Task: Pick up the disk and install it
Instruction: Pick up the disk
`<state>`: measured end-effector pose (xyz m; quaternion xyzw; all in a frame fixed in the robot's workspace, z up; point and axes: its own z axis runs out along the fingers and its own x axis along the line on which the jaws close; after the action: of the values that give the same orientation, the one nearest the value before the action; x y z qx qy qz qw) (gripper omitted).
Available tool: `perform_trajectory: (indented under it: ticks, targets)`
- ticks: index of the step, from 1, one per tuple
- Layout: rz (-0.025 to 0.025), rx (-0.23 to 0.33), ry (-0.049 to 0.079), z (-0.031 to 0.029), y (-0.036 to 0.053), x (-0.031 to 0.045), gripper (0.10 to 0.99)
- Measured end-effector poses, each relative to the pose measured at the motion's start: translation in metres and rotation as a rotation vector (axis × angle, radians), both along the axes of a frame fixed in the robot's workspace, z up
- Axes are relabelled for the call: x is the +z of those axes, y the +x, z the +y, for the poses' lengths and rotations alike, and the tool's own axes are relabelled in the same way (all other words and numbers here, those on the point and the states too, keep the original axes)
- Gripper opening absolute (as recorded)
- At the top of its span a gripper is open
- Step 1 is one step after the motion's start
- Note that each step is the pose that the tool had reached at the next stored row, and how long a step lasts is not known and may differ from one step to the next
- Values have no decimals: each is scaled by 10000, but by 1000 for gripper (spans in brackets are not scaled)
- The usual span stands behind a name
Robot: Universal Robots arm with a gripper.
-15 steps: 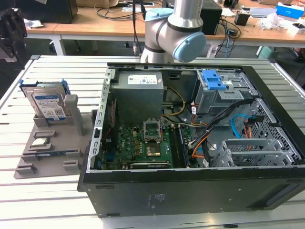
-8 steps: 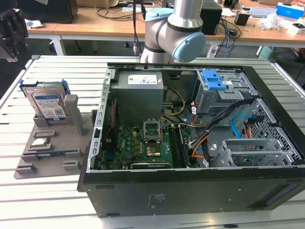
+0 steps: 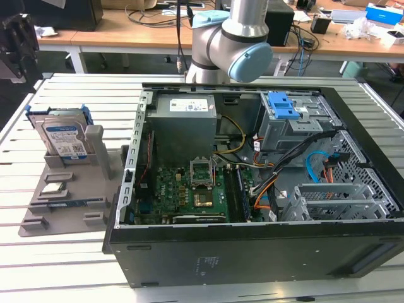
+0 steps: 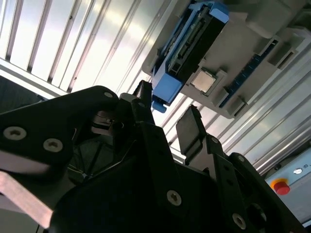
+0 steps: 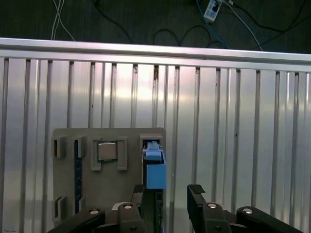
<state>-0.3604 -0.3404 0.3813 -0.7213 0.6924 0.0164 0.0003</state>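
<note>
As I judge it, the pick is not yet done. The disk (image 3: 63,136) stands upright in its grey holder (image 3: 95,142), to the exterior view's left of the open case (image 3: 252,252). My gripper (image 5: 167,196) is wide open and empty, near the disk's blue edge. The disk's white-and-blue label has barcodes, but I cannot read the print.

Hand (image 4: 167,103) spread, disk (image 4: 194,41) standing in grey tray (image 4: 255,48)
</note>
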Motion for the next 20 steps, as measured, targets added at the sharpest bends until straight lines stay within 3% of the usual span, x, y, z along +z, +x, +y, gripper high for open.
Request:
perform_trajectory:
  ticks: [3, 14, 20]
  targets:
    - [2, 0, -2, 6, 2, -29, 482]
    - [0, -4, -30, 27, 2, -262, 482]
    - [0, -12, -70, -48, 4, -407, 482]
